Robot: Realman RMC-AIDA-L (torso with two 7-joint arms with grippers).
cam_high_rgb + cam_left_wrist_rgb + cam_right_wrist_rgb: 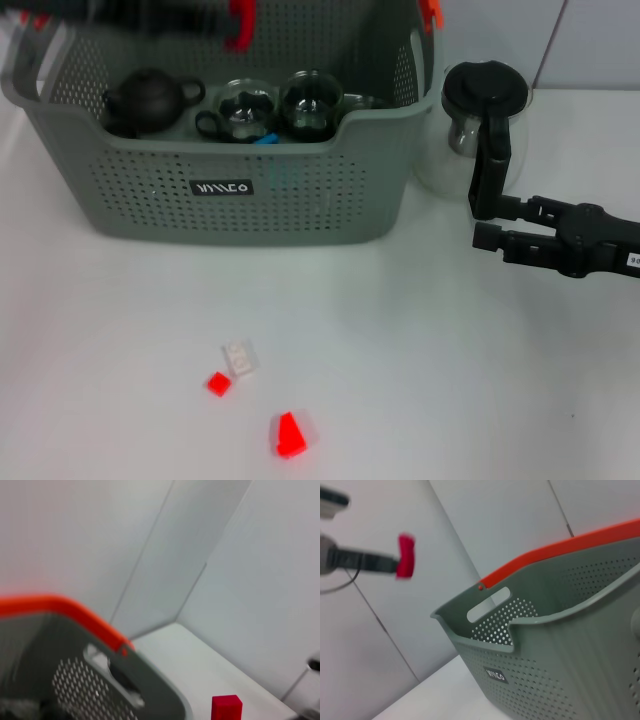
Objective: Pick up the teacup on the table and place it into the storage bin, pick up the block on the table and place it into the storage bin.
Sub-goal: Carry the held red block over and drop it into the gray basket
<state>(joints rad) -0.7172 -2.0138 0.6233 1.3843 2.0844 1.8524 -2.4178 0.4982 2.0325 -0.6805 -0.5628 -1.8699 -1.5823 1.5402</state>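
storage bin [300, 200] walls, glass jug [478, 130] beside, open table [450, 380]

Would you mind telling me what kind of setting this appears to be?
Probably a robot test bench rather than a home: a bare white table against plain white wall panels, with a grey perforated plastic storage bin and small red blocks.

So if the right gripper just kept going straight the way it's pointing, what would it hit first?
Probably the storage bin: the right gripper points left toward its right end wall. The glass jug sits just behind that line; depth is unclear.
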